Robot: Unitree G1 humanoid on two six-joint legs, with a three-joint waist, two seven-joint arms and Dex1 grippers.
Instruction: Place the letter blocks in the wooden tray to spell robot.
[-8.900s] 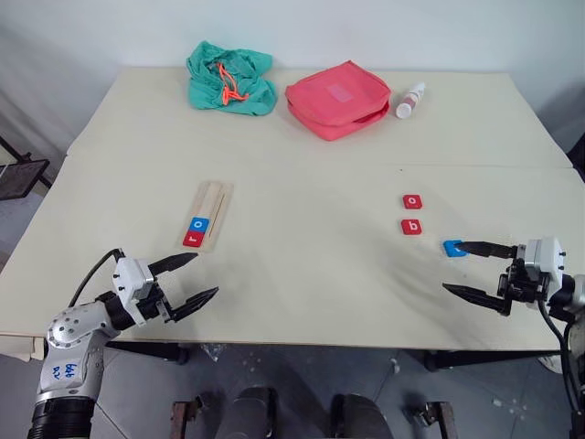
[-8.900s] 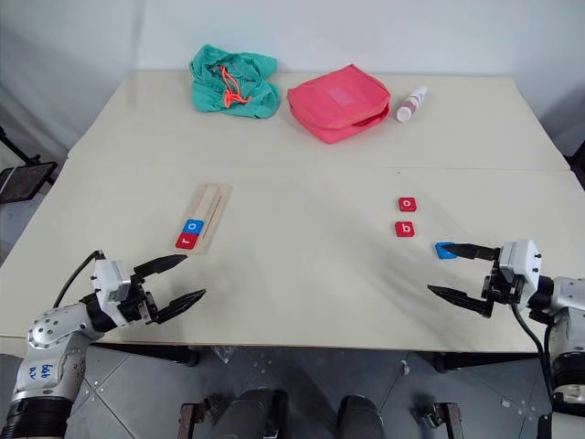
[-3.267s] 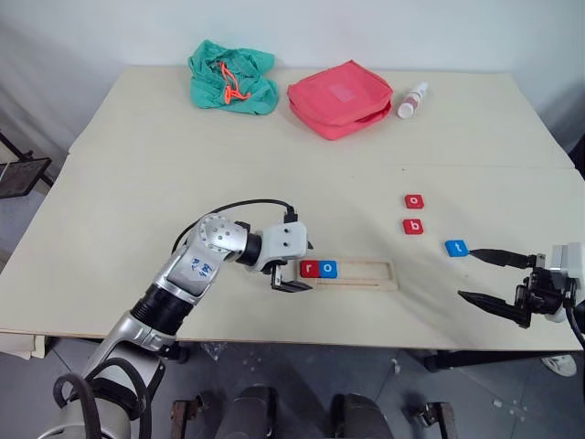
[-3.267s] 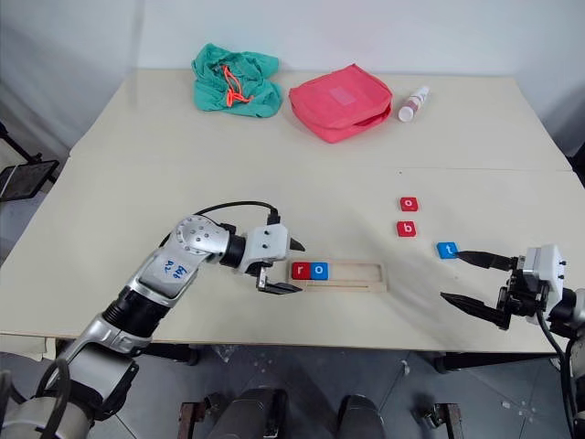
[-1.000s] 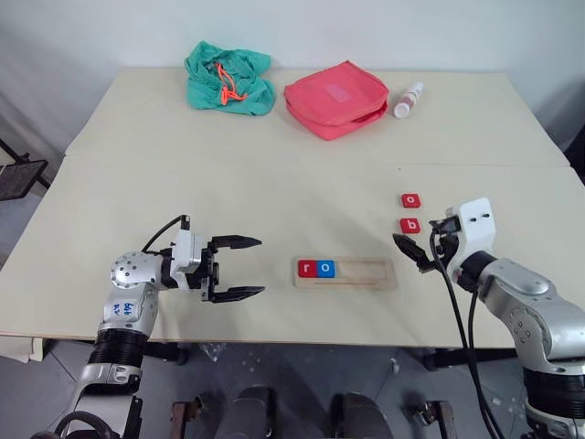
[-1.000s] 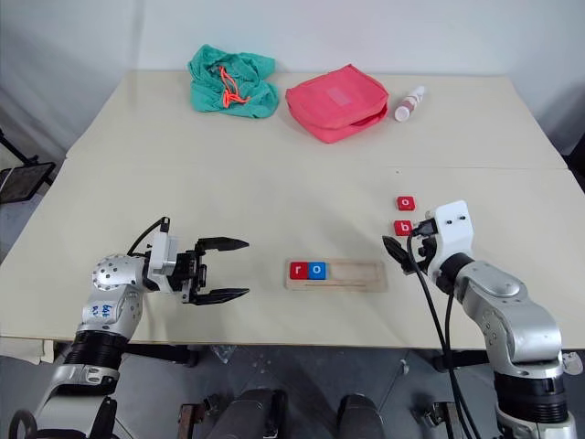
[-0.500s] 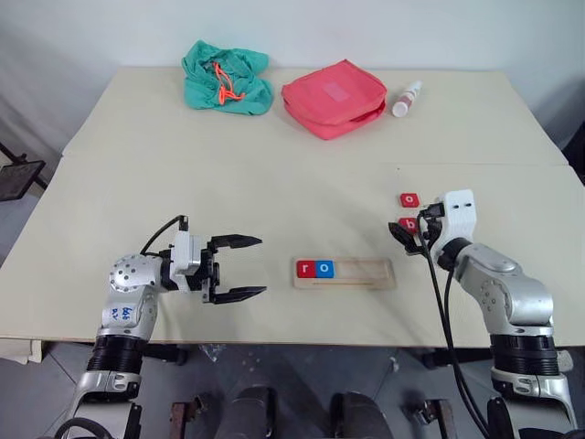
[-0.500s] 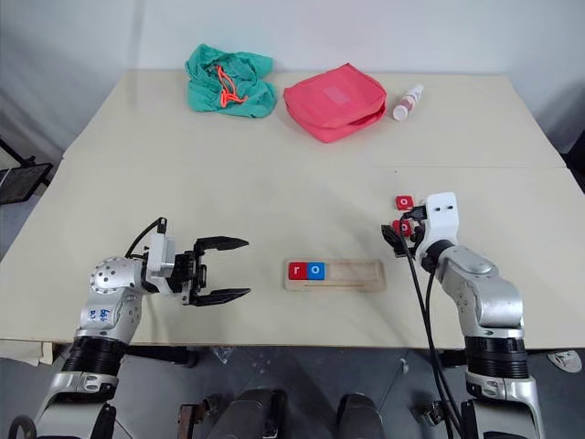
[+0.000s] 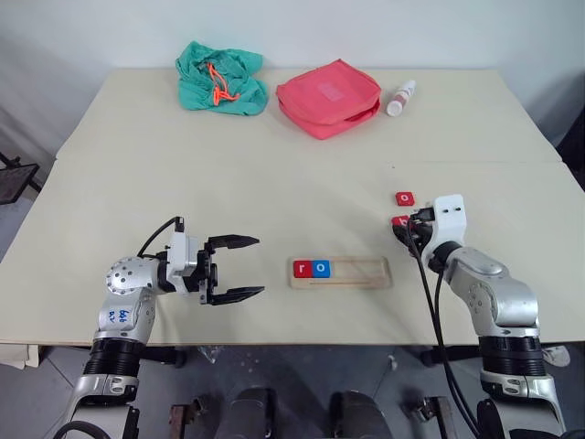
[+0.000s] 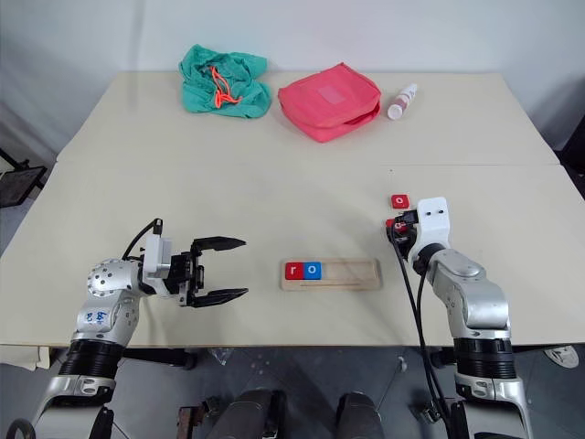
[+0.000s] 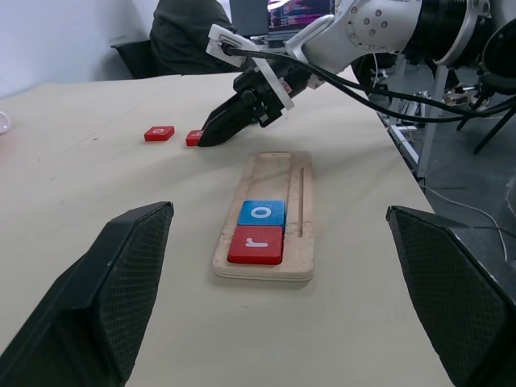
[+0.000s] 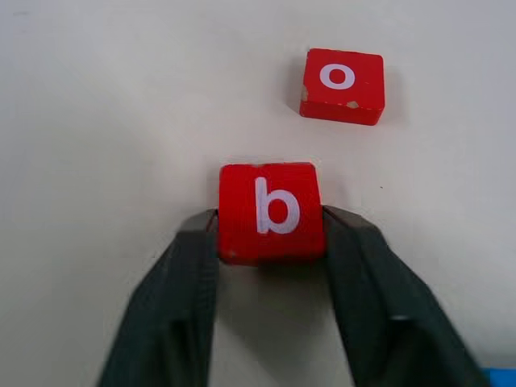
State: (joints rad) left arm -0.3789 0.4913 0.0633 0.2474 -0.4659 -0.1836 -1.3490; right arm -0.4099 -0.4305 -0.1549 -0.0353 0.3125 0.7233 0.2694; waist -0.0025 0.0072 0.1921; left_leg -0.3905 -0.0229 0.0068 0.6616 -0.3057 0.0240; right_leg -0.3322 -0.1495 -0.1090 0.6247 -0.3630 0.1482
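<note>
Gripping the red b tile (image 12: 270, 211), right gripper (image 12: 270, 242) has its two black fingers (image 12: 197, 266) pressed on the tile's two opposite sides, tile flat on the cream table (image 9: 274, 183), not lifted as far as the wrist view shows. Red o tile (image 12: 342, 85) lies just beyond it on the table, close but apart, letter upright toward the wrist camera. In the head views the right gripper (image 9: 402, 229) sits over the b tile near the table's right side, red o tile just past it

Wooden tray (image 9: 340, 272) lies lengthwise across the table's near middle, between the two arms. In its groove: red r tile (image 9: 302, 269) at the left end, blue o tile (image 9: 321, 269) touching it on the right, rest of the groove bare wood. Left wrist view shows the same tray end-on, r nearest, o behind it

Left gripper (image 9: 239, 267) hovers above the table to the left of the tray, pointing at it, jaws spread wide, nothing between them, well apart from the tray's end

Blue corner at the edge of the right wrist view, cannot tell what it is

Far side of table: green cloth bag with orange cord (image 9: 219, 77), red zippered pouch (image 9: 329, 96), small white bottle (image 9: 399, 97) lying on its side beside the pouch
</note>
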